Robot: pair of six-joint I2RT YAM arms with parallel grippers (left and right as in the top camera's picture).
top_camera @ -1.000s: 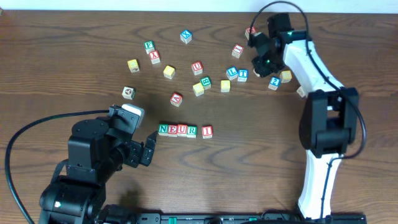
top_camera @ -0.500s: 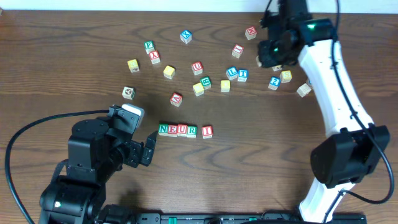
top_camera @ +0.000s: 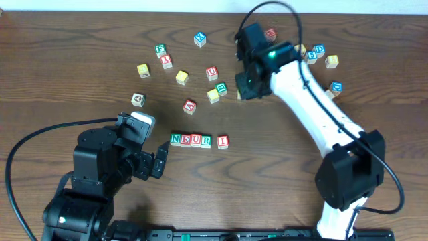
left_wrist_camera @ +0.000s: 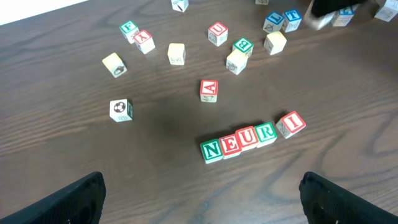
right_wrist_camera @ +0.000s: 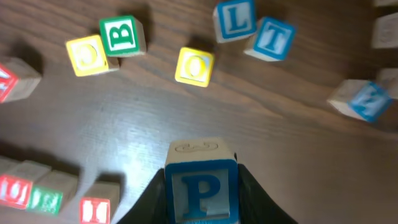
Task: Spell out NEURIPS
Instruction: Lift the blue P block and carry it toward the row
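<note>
- In the overhead view, the P cube is hidden under the right gripper (right_wrist_camera: 202, 177) and its wrist. Only the right wrist view shows it clearly.
- There the P cube (right_wrist_camera: 200, 193) sits clamped between the two fingers (right_wrist_camera: 250, 198), with the jaws narrowed onto its side faces. The bottom edge of the frame cuts off the cube's lower edge and the finger bases.
- The blue P faces the wrist camera and reads upright. The top face carries a carved outline that we cannot make out.
- The cube is held among the loose cubes beyond the row, nearest the yellow O cube (right_wrist_camera: 194, 66), with the green B cube (right_wrist_camera: 123, 35) further left. We cannot tell how high it is above the table (top_camera: 254, 187).
- In the row (top_camera: 190, 140), N, E, U and R touch in a straight line. The I cube (top_camera: 223, 141) lies just past the R, slightly turned, with a narrow gap between them.
- The row's long axis runs left to right across the overhead view, and the letters read upright from the robot's side.
- The right wrist view shows the row's end only as a blur in its lower left corner, partly cut off.
- The left gripper (left_wrist_camera: 200, 186) stands spread wide and empty, near the N end. Its own view shows only the two fingertips, in the bottom corners.
- The blue cubes (top_camera: 318, 49) at the far right are too small for us to read.
</note>
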